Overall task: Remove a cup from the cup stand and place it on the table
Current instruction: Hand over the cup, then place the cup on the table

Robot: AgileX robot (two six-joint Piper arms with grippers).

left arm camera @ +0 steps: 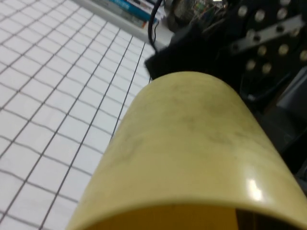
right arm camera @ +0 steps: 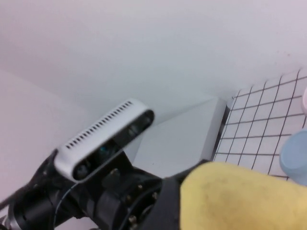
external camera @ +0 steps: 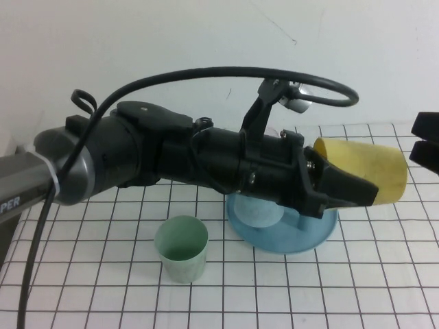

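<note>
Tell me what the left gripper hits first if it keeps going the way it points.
Probably the right gripper: the left gripper, shut on the cup, points right at it, though depth is unclear.

Cups: two plain to see. One is the yellow cup (external camera: 374,161), one the green cup (external camera: 181,248). A pale blue shape on the stand may be a third, but it is too hidden to tell.

Stands: one, the blue stand (external camera: 302,236).

Desks: one, the gridded desk (external camera: 103,274).

Grippers: two. The left gripper (external camera: 346,184) is above the stand, its jaws closed on the yellow cup. The right gripper (external camera: 426,142) is at the desk's right edge, its jaws apart.

Wrist cameras: one in sight, on the left arm (right arm camera: 103,136).
</note>
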